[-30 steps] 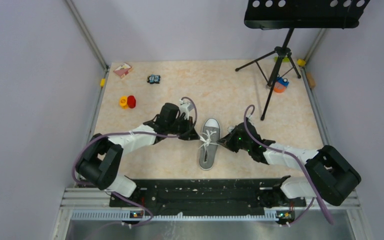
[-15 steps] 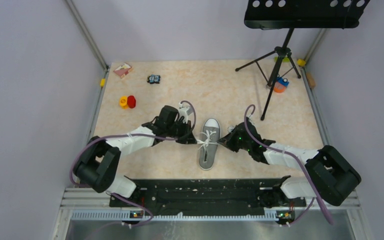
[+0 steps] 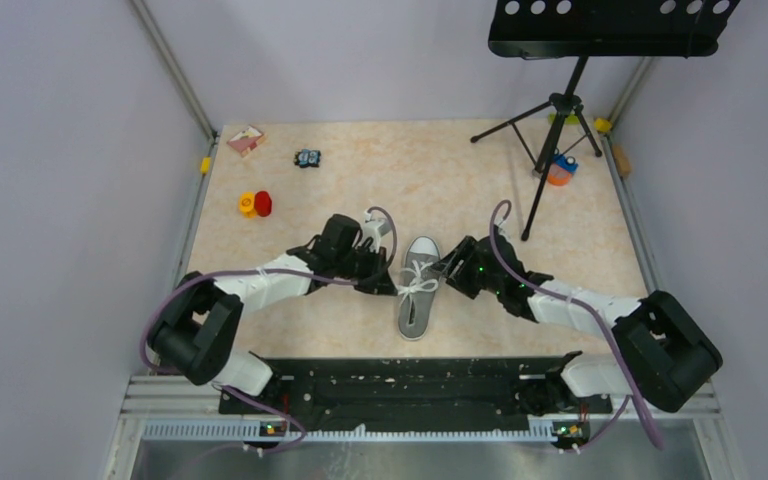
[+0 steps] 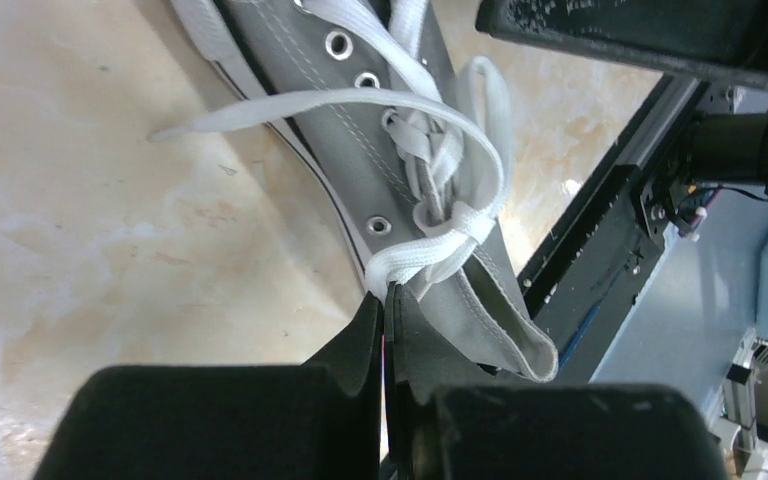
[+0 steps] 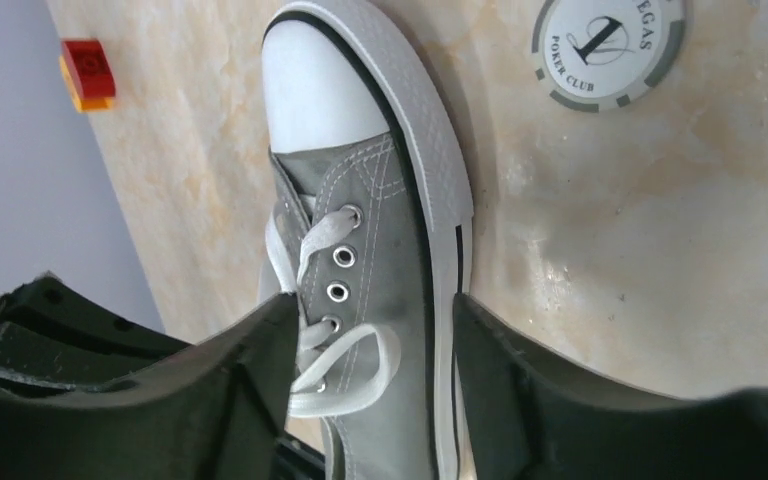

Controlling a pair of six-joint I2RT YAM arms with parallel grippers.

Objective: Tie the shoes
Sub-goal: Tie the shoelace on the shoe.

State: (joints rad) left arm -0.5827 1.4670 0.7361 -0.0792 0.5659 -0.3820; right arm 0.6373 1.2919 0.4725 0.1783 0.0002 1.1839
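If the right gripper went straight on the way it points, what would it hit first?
Probably the shoe: the right gripper is open and straddles its laced grey side, though depth is hard to judge.

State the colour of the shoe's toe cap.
White toe cap, clearest in the right wrist view.

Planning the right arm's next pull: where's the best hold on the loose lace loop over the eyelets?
Pinch the loop at its rounded end, where it seems to lift off the grey shoe; elsewhere it lies flat. Come down from above with the right gripper; the left gripper clamps the lace opposite.
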